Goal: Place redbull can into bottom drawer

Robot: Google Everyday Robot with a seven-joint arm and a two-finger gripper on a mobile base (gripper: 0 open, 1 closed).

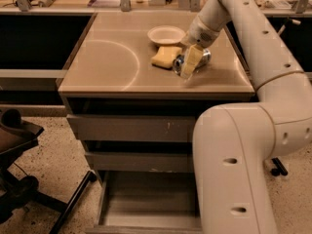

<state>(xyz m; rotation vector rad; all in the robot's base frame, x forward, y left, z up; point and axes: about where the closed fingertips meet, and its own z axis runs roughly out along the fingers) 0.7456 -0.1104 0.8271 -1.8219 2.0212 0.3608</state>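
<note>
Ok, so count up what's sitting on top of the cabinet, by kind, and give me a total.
Bowls: 1, the white bowl
Sponges: 1, the yellow sponge
Cans: 1, the redbull can, lying beside the sponge with the gripper down at it
Total: 3
</note>
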